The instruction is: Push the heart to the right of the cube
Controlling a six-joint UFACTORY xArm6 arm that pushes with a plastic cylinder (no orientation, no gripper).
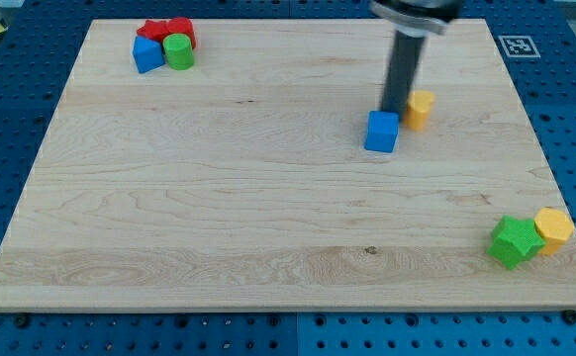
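A blue cube (382, 131) sits on the wooden board (219, 198), right of centre in the upper half. A small yellow block, apparently the heart (420, 109), lies just up and to the right of the cube, close to it. My dark rod comes down from the view's top, and my tip (394, 110) rests just above the cube's top edge, immediately left of the yellow heart. Whether the tip touches either block cannot be told.
At the top left is a tight cluster: a red star (152, 31), a second red block (181, 30), a blue block (147, 54) and a green cylinder (178, 51). At the bottom right, a green star (515, 242) touches a yellow block (554, 226).
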